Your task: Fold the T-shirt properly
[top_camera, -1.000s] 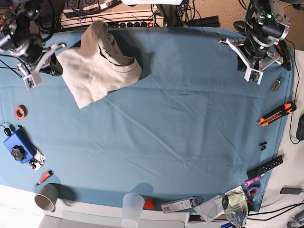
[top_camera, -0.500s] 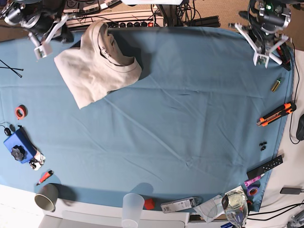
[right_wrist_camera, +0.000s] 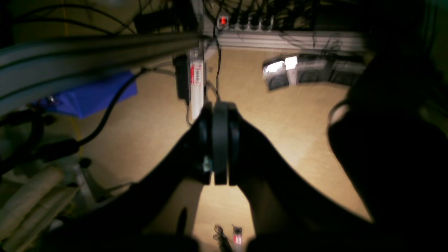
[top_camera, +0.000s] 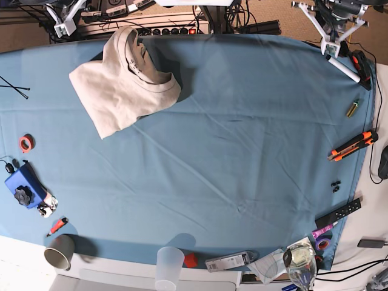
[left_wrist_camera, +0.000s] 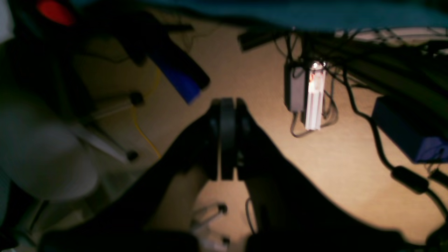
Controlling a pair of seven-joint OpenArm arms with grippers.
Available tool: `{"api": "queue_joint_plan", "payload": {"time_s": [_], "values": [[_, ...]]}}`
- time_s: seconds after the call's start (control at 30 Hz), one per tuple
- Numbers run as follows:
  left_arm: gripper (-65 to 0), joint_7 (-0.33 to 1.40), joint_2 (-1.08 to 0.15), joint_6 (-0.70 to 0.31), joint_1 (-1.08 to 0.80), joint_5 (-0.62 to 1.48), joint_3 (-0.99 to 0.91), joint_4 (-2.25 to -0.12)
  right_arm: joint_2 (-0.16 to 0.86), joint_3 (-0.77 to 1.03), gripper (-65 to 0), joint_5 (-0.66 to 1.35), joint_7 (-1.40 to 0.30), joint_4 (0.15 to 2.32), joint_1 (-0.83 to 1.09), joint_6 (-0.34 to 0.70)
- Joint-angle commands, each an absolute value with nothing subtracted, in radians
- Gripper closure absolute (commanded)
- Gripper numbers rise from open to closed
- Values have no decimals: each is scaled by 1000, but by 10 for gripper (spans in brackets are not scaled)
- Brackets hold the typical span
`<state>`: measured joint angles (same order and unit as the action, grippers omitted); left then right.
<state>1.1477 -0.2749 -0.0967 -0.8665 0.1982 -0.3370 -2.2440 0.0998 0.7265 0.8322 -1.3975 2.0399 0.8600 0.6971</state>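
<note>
Overhead, the folded T-shirt [top_camera: 124, 82] is lying on the blue tablecloth [top_camera: 242, 139] near its far corner, on the right arm's side; left gripper [left_wrist_camera: 226, 140] and right gripper [right_wrist_camera: 219, 140] are hanging beyond the far edge, fingers pressed together, holding nothing.

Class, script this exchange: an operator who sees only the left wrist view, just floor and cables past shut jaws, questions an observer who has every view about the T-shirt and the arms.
Operator: I see only floor. Where is the T-shirt?
Observer: It lies folded on the blue tablecloth, near the far left corner in the base view.
Operator: Is anything touching it?
Observer: No. The right gripper is beyond the cloth's far edge, clear of the shirt, shut and empty.
Operator: And my arm?
Observer: The left gripper hangs at the far right corner, far from the shirt.
</note>
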Motion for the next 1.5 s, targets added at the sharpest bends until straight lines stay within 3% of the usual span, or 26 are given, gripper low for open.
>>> {"api": "queue_joint_plan", "payload": {"time_s": [0.0,0.37,0.67,0.8,0.93,1.1,1.47], "values": [[0,1135,-282,-97,-884,200,-344,-2230,109,734,0,836,-1396,2019,872,698],[0,1019,-279,-105,-883,247,-344,-1938,178,732,0,802,-1396,1604,834,698],[0,884,-277,-185,-734,247,-344,-1478,214,726,0,731,-1384,1291,674,698],[0,807,-277,-199,-621,247,-344,-1270,249,618,0,590,-1243,1214,645,698],[0,665,-276,-291,-522,223,-344,-1083,305,442,0,433,-1045,1182,632,698],[0,475,-271,-289,-435,151,-344,-894,313,295,0,232,-847,1078,540,698],[0,215,-237,-260,-398,45,-344,-624,313,33,0,51,-665,694,316,698]]}}
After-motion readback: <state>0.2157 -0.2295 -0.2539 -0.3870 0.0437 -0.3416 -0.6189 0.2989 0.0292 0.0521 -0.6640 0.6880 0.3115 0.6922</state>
